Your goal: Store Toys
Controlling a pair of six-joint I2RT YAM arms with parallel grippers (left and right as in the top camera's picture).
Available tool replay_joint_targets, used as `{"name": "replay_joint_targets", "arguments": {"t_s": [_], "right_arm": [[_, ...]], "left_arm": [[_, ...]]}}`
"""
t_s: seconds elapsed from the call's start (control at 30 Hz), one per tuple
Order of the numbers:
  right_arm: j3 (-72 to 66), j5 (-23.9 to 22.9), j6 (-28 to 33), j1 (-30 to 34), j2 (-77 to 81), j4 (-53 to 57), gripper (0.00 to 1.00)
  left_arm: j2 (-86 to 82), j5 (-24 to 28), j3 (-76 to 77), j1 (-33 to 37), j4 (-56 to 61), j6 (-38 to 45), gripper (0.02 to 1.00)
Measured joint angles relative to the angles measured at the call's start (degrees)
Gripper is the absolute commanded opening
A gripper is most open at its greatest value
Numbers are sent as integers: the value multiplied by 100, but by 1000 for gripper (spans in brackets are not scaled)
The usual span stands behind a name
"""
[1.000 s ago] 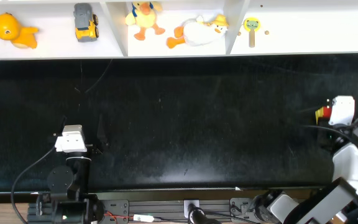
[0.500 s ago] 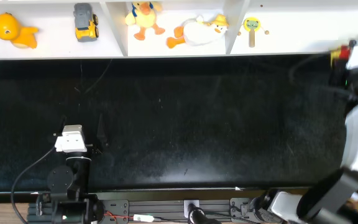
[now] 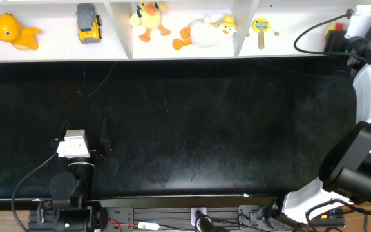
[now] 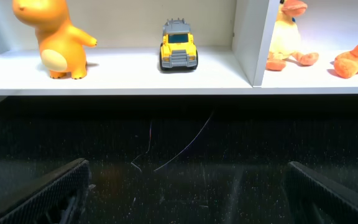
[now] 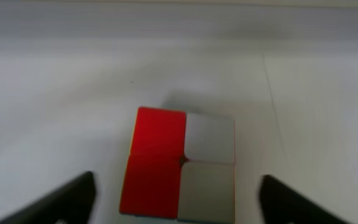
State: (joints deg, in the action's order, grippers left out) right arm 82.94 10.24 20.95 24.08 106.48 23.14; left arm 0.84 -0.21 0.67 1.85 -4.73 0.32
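A small puzzle cube [image 5: 179, 163] with red and white faces rests on the white shelf floor [image 5: 55, 93]. My right gripper [image 5: 178, 179] is open, one finger on each side of the cube with a gap to it. From above, this gripper [image 3: 339, 40] is at the shelf's far right end, with the cube [image 3: 335, 28] showing red and yellow beside it. My left gripper [image 4: 186, 167] is open and holds nothing, well above the black mat [image 3: 205, 122] near the front left [image 3: 105, 138].
The white shelf [image 3: 172, 53] along the back holds an orange figure [image 3: 13, 30], a yellow truck [image 3: 89, 24], a yellow plush duck [image 3: 149, 18], a white plush duck [image 3: 205, 32] and a green rattle [image 3: 261, 29], with dividers between compartments.
The right arm swung from the mat's right edge up to the shelf's right end, carrying the cube. Its fingers now stand apart from the cube. The left arm stayed still.
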Motion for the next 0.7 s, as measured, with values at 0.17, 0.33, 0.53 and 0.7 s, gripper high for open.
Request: {"name": "replay_joint_targets", "arguments": {"t_s": [0.17, 0.33, 0.53, 0.7], "right_arm": [[7, -63, -68, -48, 2, 153, 998], [-208, -341, -144, -61, -245, 459, 998], [-2417, -516, -157, -160, -2155, -579, 996], [-4717, -560, -483, -203, -3847, -2100, 996]], "left_arm": [[2, 0, 0, 0, 0, 0, 1000], [0, 0, 0, 0, 0, 0, 998], [0, 0, 0, 0, 2, 0, 998], [2, 0, 0, 0, 2, 0, 998]]}}
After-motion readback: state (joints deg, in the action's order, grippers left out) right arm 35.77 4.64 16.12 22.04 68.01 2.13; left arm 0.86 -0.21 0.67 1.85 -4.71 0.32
